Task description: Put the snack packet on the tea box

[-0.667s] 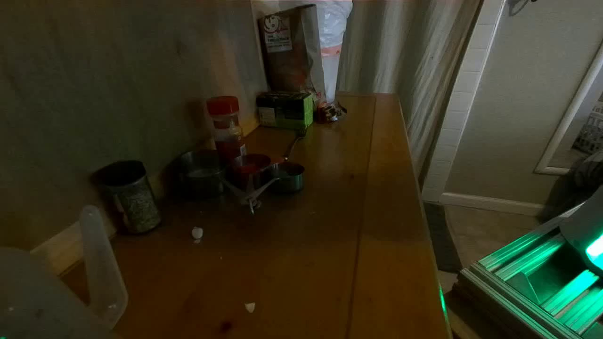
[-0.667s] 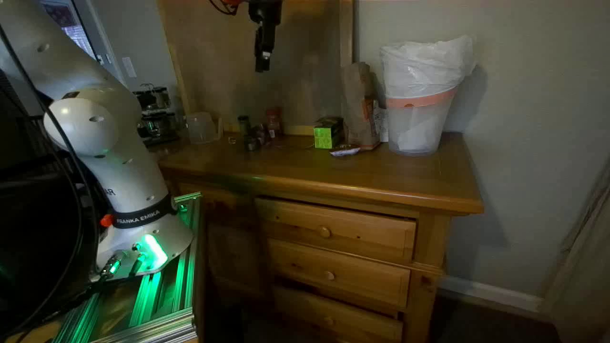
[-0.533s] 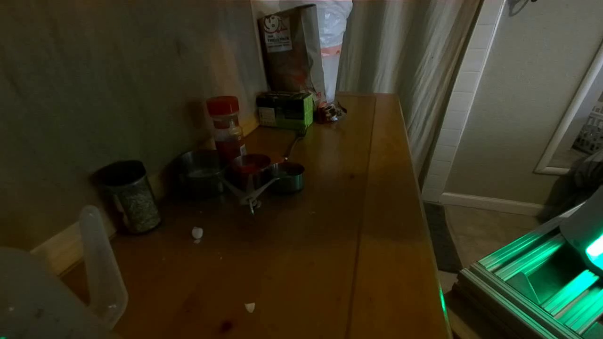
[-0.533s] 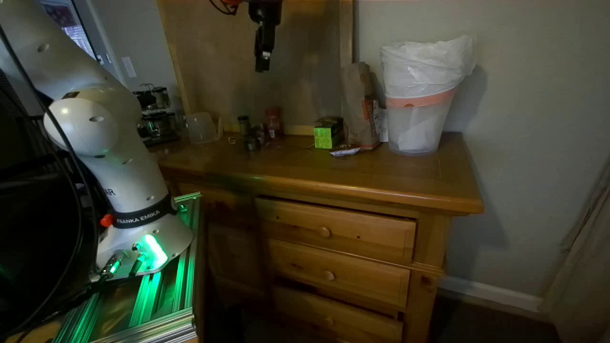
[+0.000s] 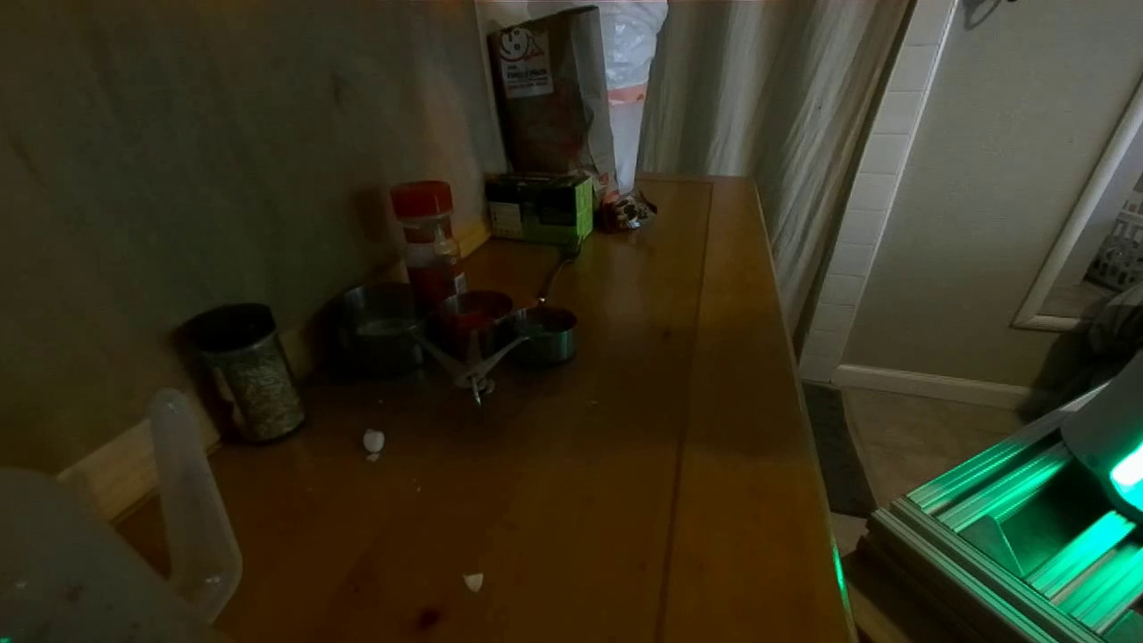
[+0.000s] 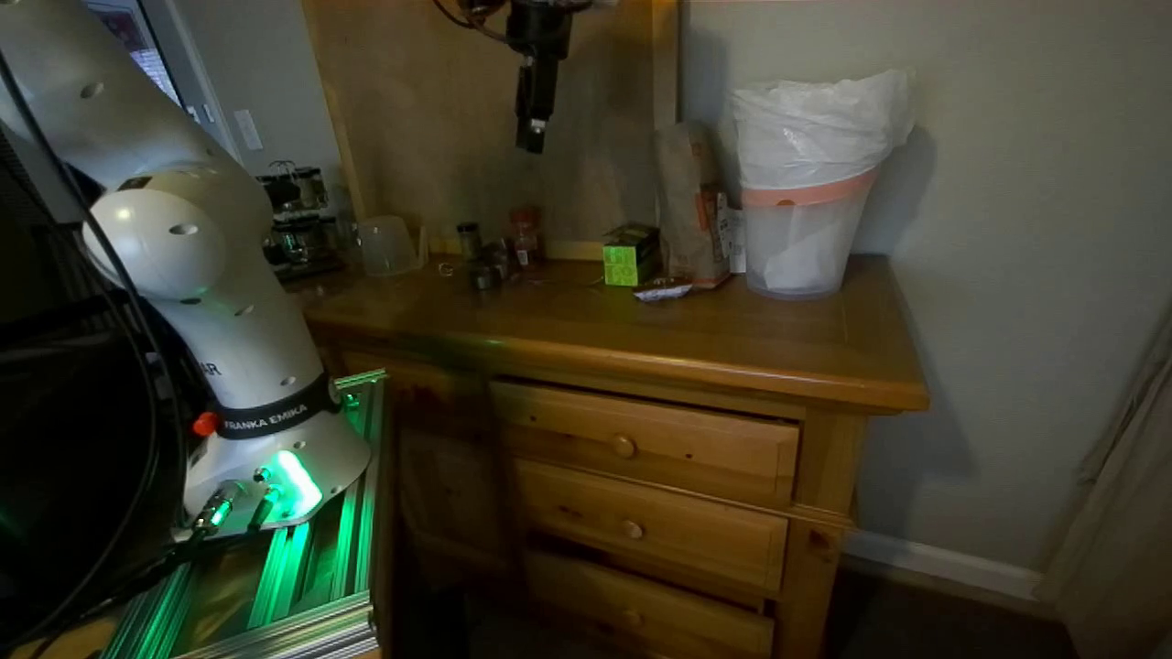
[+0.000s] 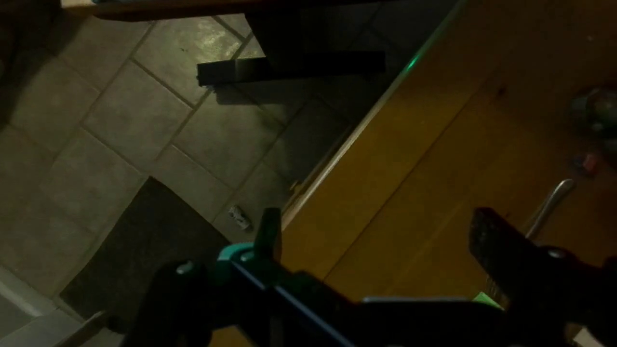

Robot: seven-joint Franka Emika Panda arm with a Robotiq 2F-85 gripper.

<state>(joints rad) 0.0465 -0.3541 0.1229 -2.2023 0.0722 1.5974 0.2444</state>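
Observation:
The snack packet (image 5: 630,212) is small, dark reddish-brown and shiny, and lies on the wooden top beside the tea box. It also shows in an exterior view (image 6: 663,292), where its near side looks pale. The tea box is black and green (image 5: 540,211); it stands against the wall (image 6: 630,256). In the wrist view only a green corner of the box (image 7: 488,300) shows; the packet is out of view there. My gripper (image 6: 531,142) hangs high above the top, to the left of the box. In the wrist view my gripper (image 7: 376,224) is open and empty.
A tall brown pack (image 6: 693,206) and a lined bin (image 6: 797,238) stand behind the box and packet. Measuring cups (image 5: 546,338), a red-lidded jar (image 5: 427,241) and a herb jar (image 5: 250,375) stand along the wall. The dresser's front edge (image 6: 641,352) borders the top.
My gripper has moved to the right and slightly down in an exterior view, toward the tea box side. The packet and the box have not moved.

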